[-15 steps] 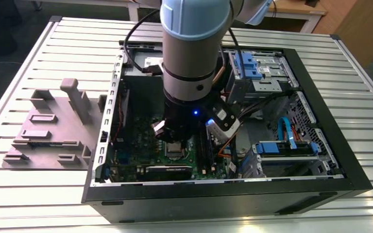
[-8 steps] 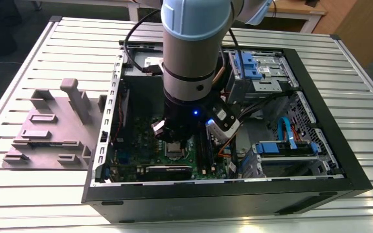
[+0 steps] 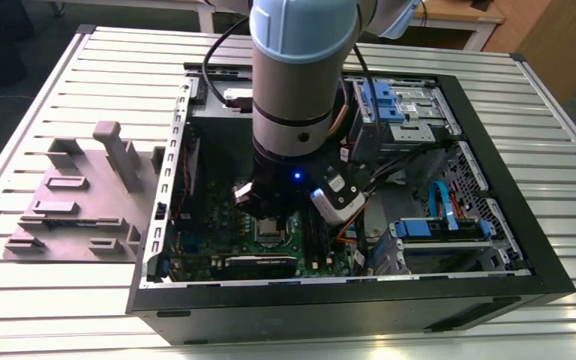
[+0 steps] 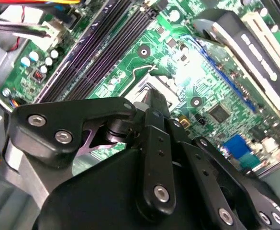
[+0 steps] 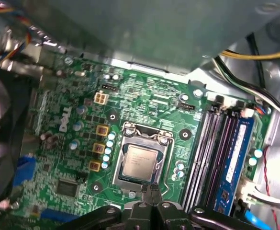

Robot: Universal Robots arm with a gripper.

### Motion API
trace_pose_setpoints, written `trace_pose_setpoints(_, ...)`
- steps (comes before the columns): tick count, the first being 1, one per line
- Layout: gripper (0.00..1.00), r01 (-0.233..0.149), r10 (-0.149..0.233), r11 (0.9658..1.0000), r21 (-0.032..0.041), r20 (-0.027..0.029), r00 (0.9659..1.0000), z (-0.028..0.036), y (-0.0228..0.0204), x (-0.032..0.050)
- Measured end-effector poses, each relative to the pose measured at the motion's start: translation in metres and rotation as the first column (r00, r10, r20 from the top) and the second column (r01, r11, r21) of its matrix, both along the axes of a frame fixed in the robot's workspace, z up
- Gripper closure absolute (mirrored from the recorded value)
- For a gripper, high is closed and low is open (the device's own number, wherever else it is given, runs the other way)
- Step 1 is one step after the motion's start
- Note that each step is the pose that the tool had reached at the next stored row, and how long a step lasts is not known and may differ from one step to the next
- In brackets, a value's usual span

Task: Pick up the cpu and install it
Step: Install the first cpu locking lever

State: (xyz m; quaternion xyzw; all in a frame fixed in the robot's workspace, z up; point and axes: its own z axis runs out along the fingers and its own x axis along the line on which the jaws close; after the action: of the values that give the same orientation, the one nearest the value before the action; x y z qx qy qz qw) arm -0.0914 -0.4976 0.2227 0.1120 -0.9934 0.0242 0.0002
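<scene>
A black computer case (image 3: 513, 247) lies open on the metal bench (image 3: 88, 67). Inside it sits a green circuit board (image 5: 144, 103) with long dark memory slots (image 5: 211, 153) and a blue one beside them. Blue drive trays (image 3: 438, 225) and cables fill the side of the case toward the exterior view's right. A grey parts holder (image 3: 78, 202) rests on the bench just beside the case.

The robot arm (image 3: 298, 82) reaches down into the case. In the first wrist view, the cpu (image 5: 139, 162) lies flat in its dark socket (image 5: 140, 139) on the board, silver side up. The fingers (image 5: 151, 196) are pressed together with nothing between them. Their tips point at the socket's near edge, close to the cpu but not touching it.
</scene>
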Motion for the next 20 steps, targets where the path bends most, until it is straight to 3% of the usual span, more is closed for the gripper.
trace_pose_setpoints(3,0.9,0.054,-0.054,0.9985,-0.0001,0.0,0.9985,-0.0003,0.0,0.0)
trace_pose_setpoints(6,0.9,0.104,-0.104,0.9945,-0.0002,0.0001,0.9945,-0.0005,0.0,0.0)
trace_pose_setpoints(9,0.9,0.106,-0.106,0.9944,-0.0003,0.0,0.9944,-0.0005,0.0,0.0)
trace_pose_setpoints(10,0.9,0.105,-0.105,0.9944,-0.0004,-0.0016,0.9944,-0.0006,0.0,0.0002)
trace_pose_setpoints(12,0.9,0.105,-0.105,0.9944,-0.0025,-0.0242,0.9941,-0.0008,0.0,0.001)
trace_pose_setpoints(20,0.9,0.106,-0.106,0.9943,-0.0031,-0.0254,0.994,0.0,0.0,0.001)
